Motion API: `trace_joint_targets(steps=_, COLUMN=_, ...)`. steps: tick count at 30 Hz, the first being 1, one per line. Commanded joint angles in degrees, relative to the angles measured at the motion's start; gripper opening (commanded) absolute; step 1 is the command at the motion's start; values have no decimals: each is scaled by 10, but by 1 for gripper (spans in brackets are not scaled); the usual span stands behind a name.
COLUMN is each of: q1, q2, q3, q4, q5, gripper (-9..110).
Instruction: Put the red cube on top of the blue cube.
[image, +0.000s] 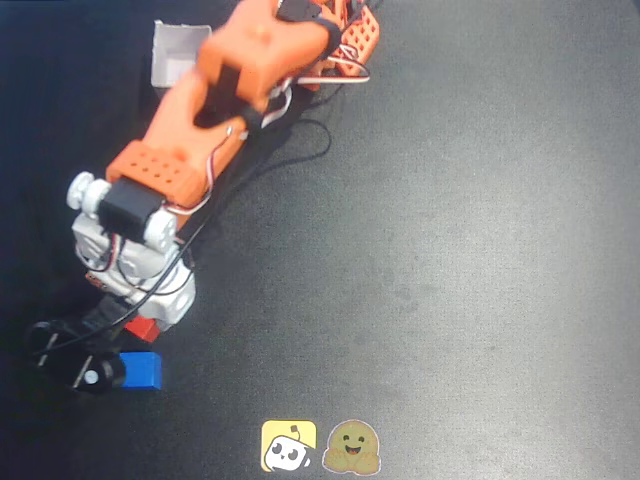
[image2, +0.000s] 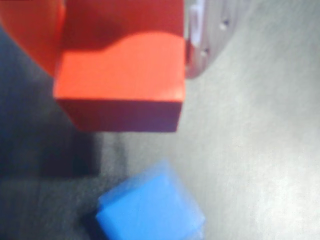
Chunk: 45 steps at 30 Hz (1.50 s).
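Holding red cube (image2: 120, 75) in hand (image2: 122, 30), beside blue cube (image2: 150, 210).

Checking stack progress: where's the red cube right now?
Overhead view, lower left: red cube is in the claw, not yet over the blue cube beside it. Wrist view shows it gripped, blue cube lower in frame.

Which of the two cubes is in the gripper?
The red cube: in the wrist view it sits between the gripper fingers, while the blue cube lies free on the table, apart from it.
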Motion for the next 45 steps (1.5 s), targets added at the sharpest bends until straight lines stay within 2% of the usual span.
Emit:
trace_joint_targets(steps=1, q1=9, q2=-24, q3=-102, q4=24, q5=-4, gripper=8)
trace_joint_targets(steps=7, q1=20, q2=-91, q3=-203, q4=24, q5=-3, gripper=9)
trace_joint_targets(steps=19, q1=18, q2=-106, q3=-185, q4=-11, q5=12, gripper=10)
trace_joint_targets(steps=24, q1=18, q2=-48, q3=-91, q4=-83, q5=27, gripper=10)
trace_joint_targets(steps=33, q1=5, q2=-43, q3=-52, q4=-152, q5=31, gripper=10)
trace_joint_targets(steps=45, q1=-13, q2=-23, q3=11, q4=-187, q5=30, gripper=10)
